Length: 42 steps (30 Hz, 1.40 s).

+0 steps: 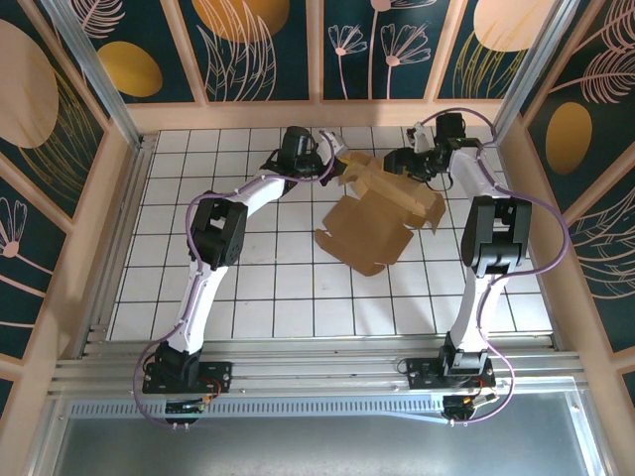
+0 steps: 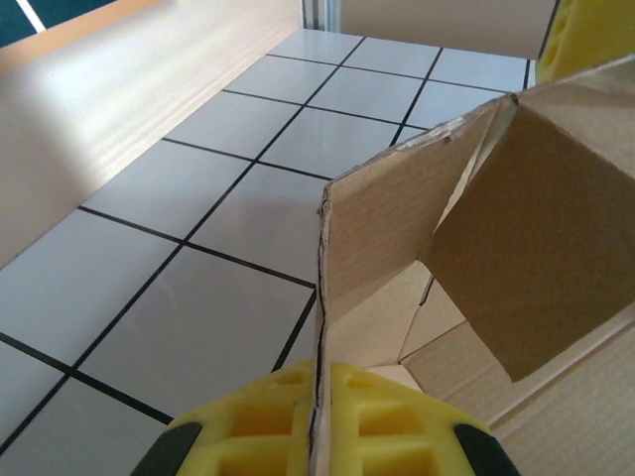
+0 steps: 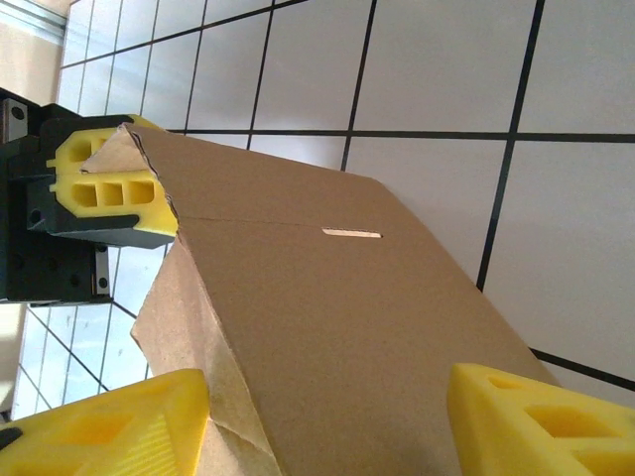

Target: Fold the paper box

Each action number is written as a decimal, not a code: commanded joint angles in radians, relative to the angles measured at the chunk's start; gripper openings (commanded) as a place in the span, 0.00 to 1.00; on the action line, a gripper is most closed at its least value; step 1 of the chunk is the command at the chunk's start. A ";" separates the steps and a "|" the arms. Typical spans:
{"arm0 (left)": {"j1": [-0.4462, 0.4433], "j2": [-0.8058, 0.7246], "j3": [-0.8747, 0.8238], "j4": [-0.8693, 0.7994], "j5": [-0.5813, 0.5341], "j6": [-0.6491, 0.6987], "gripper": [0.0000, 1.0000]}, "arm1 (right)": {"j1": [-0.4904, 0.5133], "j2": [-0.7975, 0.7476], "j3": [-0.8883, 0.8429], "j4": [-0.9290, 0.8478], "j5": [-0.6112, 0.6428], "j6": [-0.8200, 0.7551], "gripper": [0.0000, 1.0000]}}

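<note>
Near edge of the table (image 1: 248, 288): both arm bases bolted side by side, arms reaching away over the white tiles toward the far edge.

The paper box (image 1: 372, 233) sits right of the table's centre, running up toward the far edge. It is half-formed. The near part lies flat on the tiles, flaps spread, one rounded flap pointing at the near edge. The far part is lifted and creased.

Left gripper (image 2: 316, 421): yellow fingers (image 2: 397, 426) are pressed together on the thin edge of an upright cardboard panel, which rises straight out from between them. A second panel (image 2: 536, 248) folds across to the right of it, tilted, its underside facing the camera. Bare tiles and a pale wooden rim (image 2: 89, 109) lie to the left.

Right gripper (image 3: 327, 416): fingers (image 3: 541, 416) stand wide apart, one on each side of a raised, sloping panel of the box (image 3: 327, 317) that lies between them. Whether the pads press on the cardboard is unclear. A short slit (image 3: 352, 234) shows in that panel just beyond a crease. At the panel's far left corner the left gripper's yellow finger (image 3: 99, 188) pinches the torn-looking cardboard tip.

In the top view the two grippers meet the box from opposite sides at its far end, left from the left, right from the right, close to the far rim.
</note>
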 commanded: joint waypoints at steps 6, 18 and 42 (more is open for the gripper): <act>-0.045 -0.050 0.081 -0.026 0.082 -0.242 0.07 | -0.005 -0.046 -0.037 0.043 -0.046 0.032 0.61; -0.068 -0.039 0.122 -0.082 0.043 -0.539 0.07 | -0.004 -0.049 -0.061 0.057 -0.040 0.040 0.58; -0.105 -0.005 0.147 -0.123 0.011 -0.737 0.11 | -0.004 -0.055 -0.095 0.088 -0.035 0.058 0.56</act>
